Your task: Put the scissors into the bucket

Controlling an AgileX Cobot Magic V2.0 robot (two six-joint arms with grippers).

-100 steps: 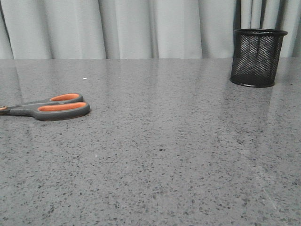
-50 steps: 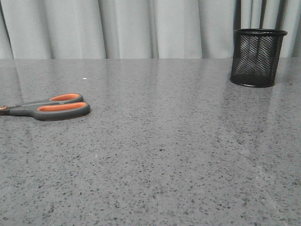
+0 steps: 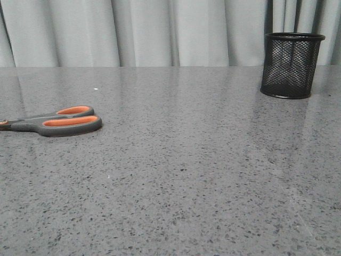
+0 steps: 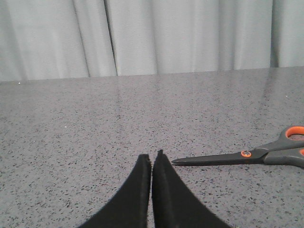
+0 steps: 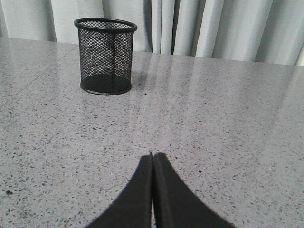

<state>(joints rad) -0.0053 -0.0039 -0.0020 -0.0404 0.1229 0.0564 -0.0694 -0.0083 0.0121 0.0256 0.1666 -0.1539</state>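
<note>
**Grey speckled table, scissors and bucket well apart**

Grey-handled scissors [image 3: 56,121] are found lying flat on the table [image 3: 181,176] at its left side, blades closed. The black mesh bucket [image 3: 292,65] is seen standing upright at the far right. The left gripper [image 4: 151,159] is pressed closed on nothing, above the table and short of the scissors. The right gripper [image 5: 153,157] is likewise closed and empty, facing the bucket.
</note>
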